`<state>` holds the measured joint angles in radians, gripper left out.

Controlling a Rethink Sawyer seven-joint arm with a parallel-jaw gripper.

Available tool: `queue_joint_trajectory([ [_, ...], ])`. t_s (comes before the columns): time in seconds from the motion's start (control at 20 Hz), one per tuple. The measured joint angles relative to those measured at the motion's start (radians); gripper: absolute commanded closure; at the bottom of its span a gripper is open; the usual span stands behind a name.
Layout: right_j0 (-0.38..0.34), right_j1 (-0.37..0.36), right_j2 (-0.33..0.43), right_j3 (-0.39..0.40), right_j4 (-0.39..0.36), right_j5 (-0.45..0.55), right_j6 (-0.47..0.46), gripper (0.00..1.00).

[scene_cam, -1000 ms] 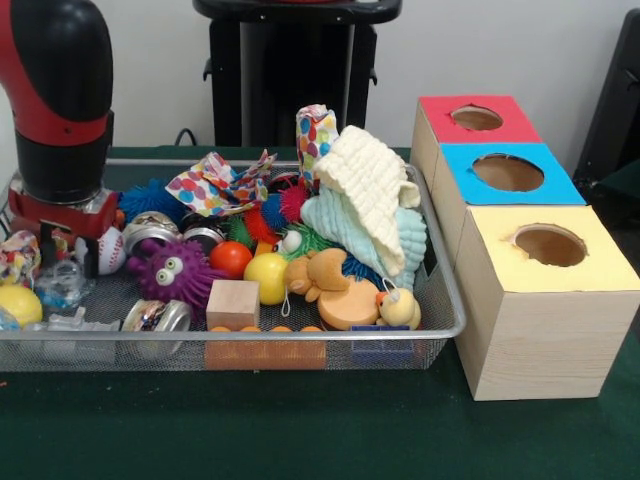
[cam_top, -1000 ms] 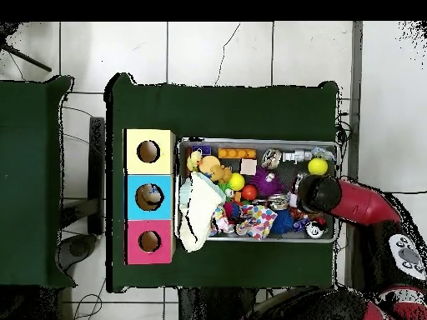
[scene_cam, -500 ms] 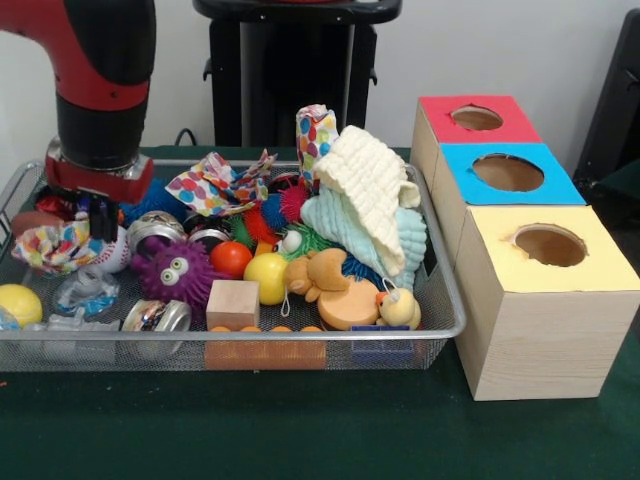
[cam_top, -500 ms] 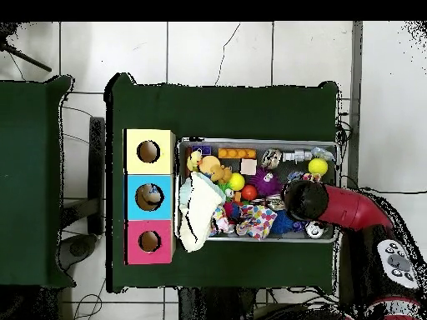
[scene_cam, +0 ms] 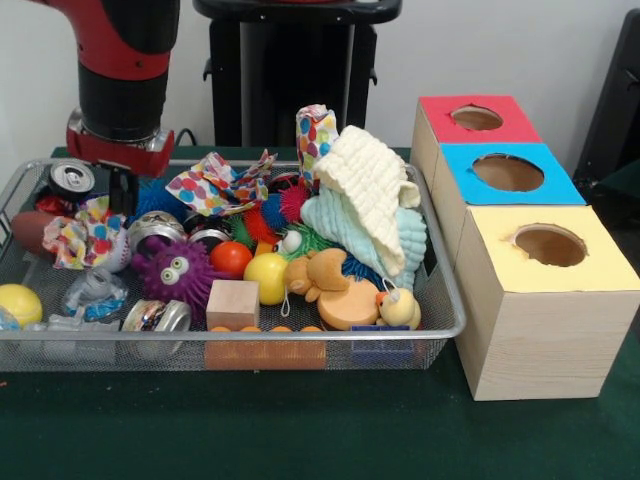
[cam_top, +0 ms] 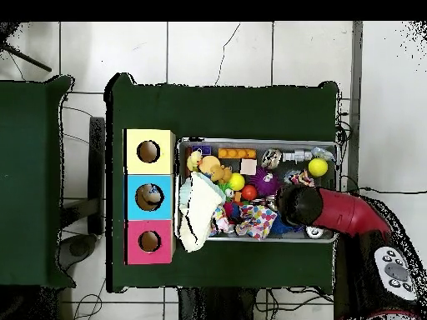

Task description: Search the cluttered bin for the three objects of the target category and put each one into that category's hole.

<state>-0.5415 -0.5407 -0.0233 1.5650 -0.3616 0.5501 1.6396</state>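
My gripper (scene_cam: 108, 196) hangs over the left part of the wire bin (scene_cam: 300, 336), shut on a spotted cloth (scene_cam: 84, 232) that dangles just above the clutter. A second spotted cloth (scene_cam: 215, 185) lies in the middle of the pile and a rolled one (scene_cam: 316, 130) stands behind it. A cream cloth (scene_cam: 372, 190) is draped over a pale teal cloth (scene_cam: 345, 225) at the right end. Beside the bin stand the red box (scene_cam: 475, 120), blue box (scene_cam: 510, 172) and yellow box (scene_cam: 548, 245), each with a round hole. In the overhead view the arm (cam_top: 302, 202) covers the gripper.
The bin also holds a purple spiky toy (scene_cam: 172, 270), wooden cube (scene_cam: 232, 303), yellow ball (scene_cam: 266, 276), red ball (scene_cam: 230, 258), a can (scene_cam: 70, 178), a baseball, a plush bear and a rubber duck (scene_cam: 398, 306). A black stand rises behind the bin.
The gripper has risen and shifted right from the bin's left end, carrying the spotted cloth up out of the clutter. A can behind it has come into sight.
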Motion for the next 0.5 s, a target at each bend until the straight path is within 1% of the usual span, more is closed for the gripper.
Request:
queue_joint_trajectory([
  [0.2,0.002,-0.016,-0.001,0.019,0.0,0.004,0.0,1.0],
  [0.5,0.0,-0.003,-0.001,0.019,0.001,0.004,0.0,1.0],
])
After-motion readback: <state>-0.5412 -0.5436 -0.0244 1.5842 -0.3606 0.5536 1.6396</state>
